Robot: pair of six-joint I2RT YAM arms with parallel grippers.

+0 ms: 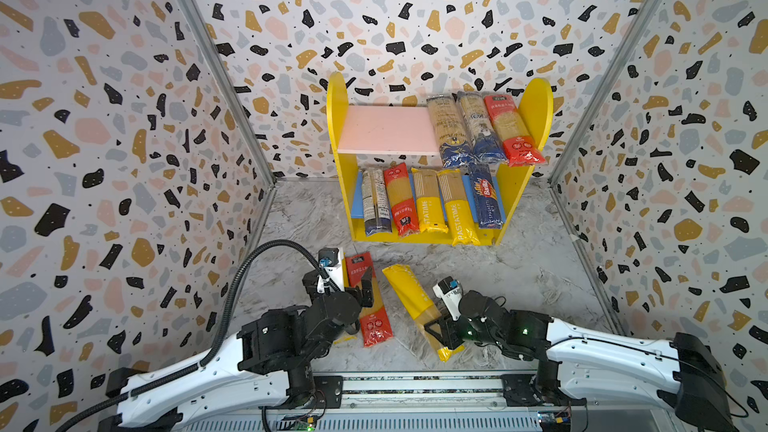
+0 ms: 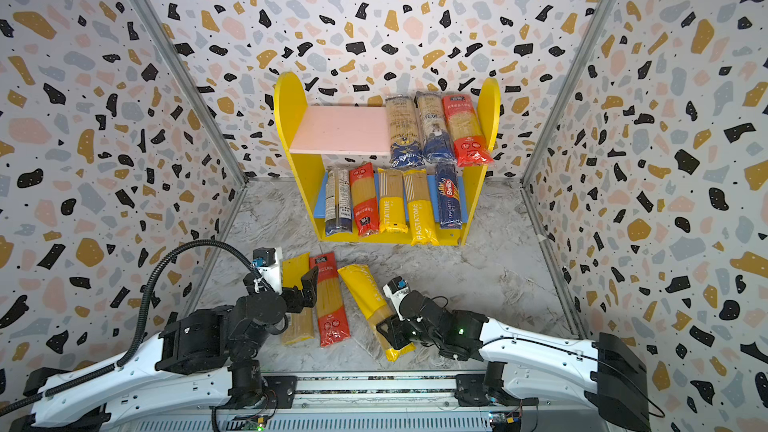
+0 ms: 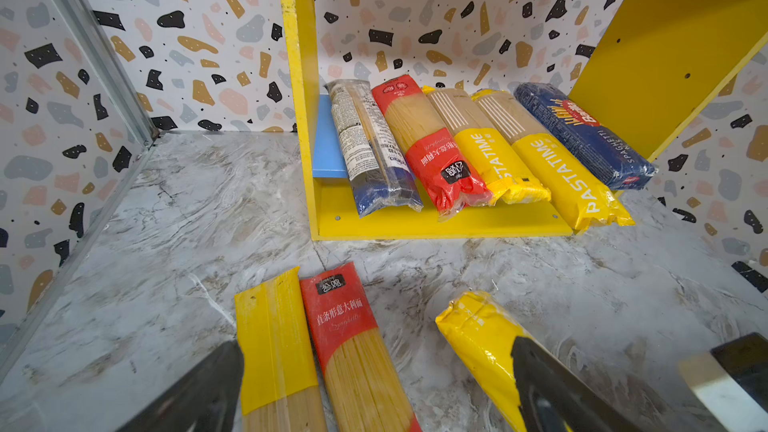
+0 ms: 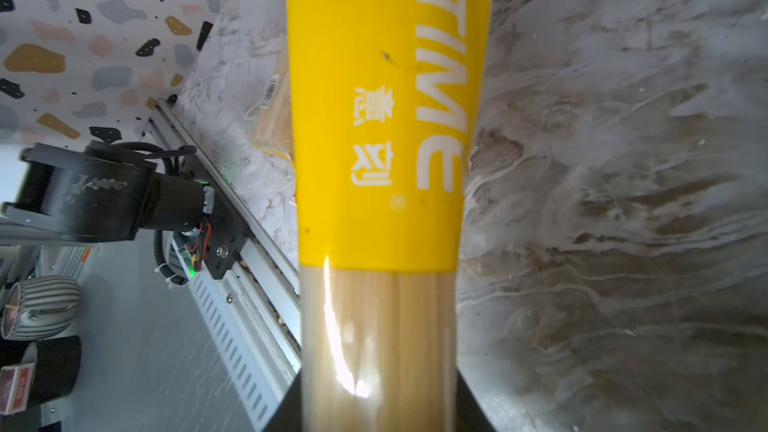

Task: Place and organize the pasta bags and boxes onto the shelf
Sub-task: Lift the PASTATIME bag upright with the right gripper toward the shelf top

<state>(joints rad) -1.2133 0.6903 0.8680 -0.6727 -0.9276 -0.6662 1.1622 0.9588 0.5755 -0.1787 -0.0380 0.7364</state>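
1. Presently the right gripper [image 1: 439, 328] is clamped across the width of the yellow PASTATIME pack [image 1: 409, 297], which is lifted clear of the marble tabletop [image 1: 519, 276]. The jaws bite on the clear strand section, just behind the yellow print.
2. Long axis: it runs crosswise to the jaws' closing line. The longer, printed part reaches ahead of the claw, slanting toward the left arm's side. Only a short tail lies behind it, toward the robot's base.
3. Goal: the shelf [image 1: 336, 110] stands well ahead of the claw and higher. Three packs [image 1: 478, 130] fill the part of the pink upper board [image 1: 386, 128] straight ahead. The bare stretch lies ahead and off to the left arm's side.
4. Judgement: the grip is off-centre, so the forward end will probably sag on the way. The pack also needs turning until it points front to back like its neighbours.
5. The left gripper [image 3: 374, 347], jaws wide apart and holding nothing, hovers over the red pack [image 3: 353, 326] and the yellow-topped pack [image 3: 272, 338], which lie just beside the held one.
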